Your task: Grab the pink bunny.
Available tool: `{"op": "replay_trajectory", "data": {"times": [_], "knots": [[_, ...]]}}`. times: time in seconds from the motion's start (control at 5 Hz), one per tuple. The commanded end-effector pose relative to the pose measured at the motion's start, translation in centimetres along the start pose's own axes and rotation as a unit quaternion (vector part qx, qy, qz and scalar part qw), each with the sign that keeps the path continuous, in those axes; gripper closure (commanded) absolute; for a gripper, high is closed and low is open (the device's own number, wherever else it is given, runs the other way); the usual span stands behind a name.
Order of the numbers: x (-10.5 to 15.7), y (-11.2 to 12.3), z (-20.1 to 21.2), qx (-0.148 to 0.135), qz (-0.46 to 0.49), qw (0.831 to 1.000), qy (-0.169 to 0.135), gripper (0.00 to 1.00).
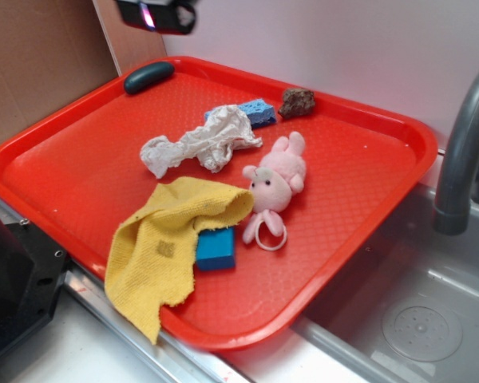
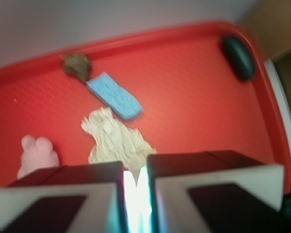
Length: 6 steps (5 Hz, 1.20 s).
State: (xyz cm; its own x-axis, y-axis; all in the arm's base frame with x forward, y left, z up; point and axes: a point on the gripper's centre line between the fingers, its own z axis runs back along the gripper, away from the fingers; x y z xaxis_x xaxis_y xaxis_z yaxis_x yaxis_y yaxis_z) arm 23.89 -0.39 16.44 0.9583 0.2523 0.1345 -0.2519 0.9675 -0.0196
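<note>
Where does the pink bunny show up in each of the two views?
Exterior: the pink bunny lies right of centre on the red tray, below the off-white cloth.
Wrist: the bunny sits at the left edge, partly hidden behind the gripper.
Shared landmark: the off-white cloth beside it.

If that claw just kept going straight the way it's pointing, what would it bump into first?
Most likely the crumpled white cloth: in the wrist view it lies right ahead of the gripper, whose fingers are almost together. The pink bunny sits off to one side, out of that line. Depth is hard to judge here.
</note>
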Motion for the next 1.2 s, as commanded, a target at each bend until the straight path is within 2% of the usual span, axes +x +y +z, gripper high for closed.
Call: {"op": "replay_trajectory", "data": {"times": [0.0,0.2,0.4,0.6,0.8,1.0], "knots": [[-2.7,-5.4,-1.7,-0.028,0.01,0.999,-0.012,0.0],[-3.9,-8.8,-5.7,-0.015,0.033,0.999,-0.004,0.0],[-3.9,-9.8,-8.9,-0.027,0.044,0.999,0.002,0.0],[-3.2,-10.8,-12.2,-0.039,0.034,0.998,0.03,0.0],[-3.6,-11.1,-14.1,-0.024,0.027,0.998,0.055,0.0],[-4.2,-10.9,-13.9,-0.009,0.023,0.998,0.056,1.0]]}}
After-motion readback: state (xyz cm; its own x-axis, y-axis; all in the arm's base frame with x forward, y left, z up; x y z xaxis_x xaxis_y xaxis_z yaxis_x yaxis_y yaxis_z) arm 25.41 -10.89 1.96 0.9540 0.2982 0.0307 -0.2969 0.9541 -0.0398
